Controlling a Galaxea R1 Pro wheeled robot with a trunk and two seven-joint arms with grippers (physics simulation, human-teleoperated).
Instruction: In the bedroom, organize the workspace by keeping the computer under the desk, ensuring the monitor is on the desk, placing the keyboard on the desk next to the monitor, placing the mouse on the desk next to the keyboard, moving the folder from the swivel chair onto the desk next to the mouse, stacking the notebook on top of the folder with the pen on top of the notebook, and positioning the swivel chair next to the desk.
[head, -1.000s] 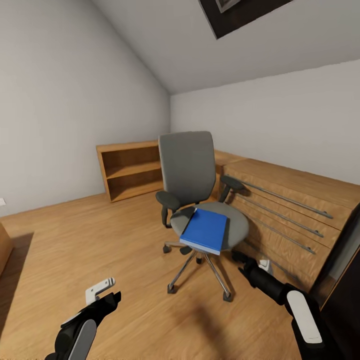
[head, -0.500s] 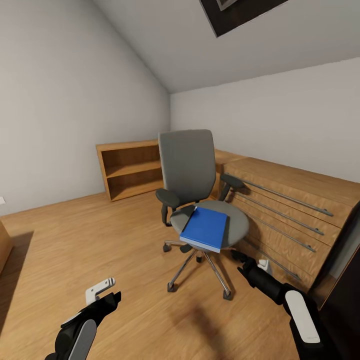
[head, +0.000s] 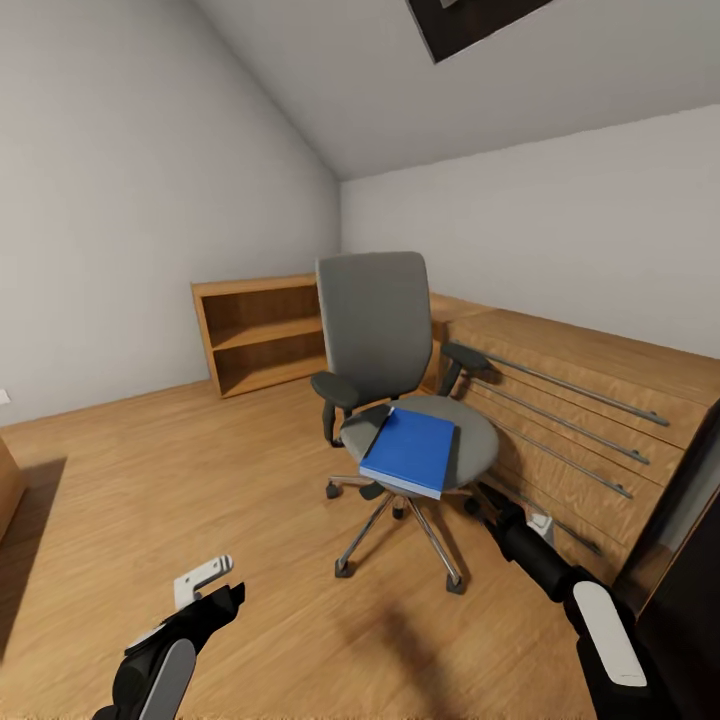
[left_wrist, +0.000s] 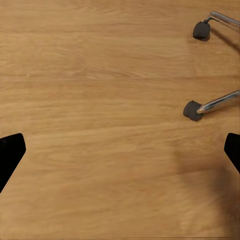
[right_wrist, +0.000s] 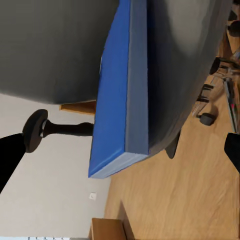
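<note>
The swivel chair (head: 400, 400) stands on the wooden floor (head: 200, 470) with the folder (head: 410, 452) lying on its seat. The right gripper (head: 478, 497), partly hidden, reaches toward the folder, jaws perhaps apart.

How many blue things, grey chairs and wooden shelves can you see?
Blue things: 1, the folder
Grey chairs: 1, the swivel chair
Wooden shelves: 1, the low open shelf unit
Total: 3
</note>
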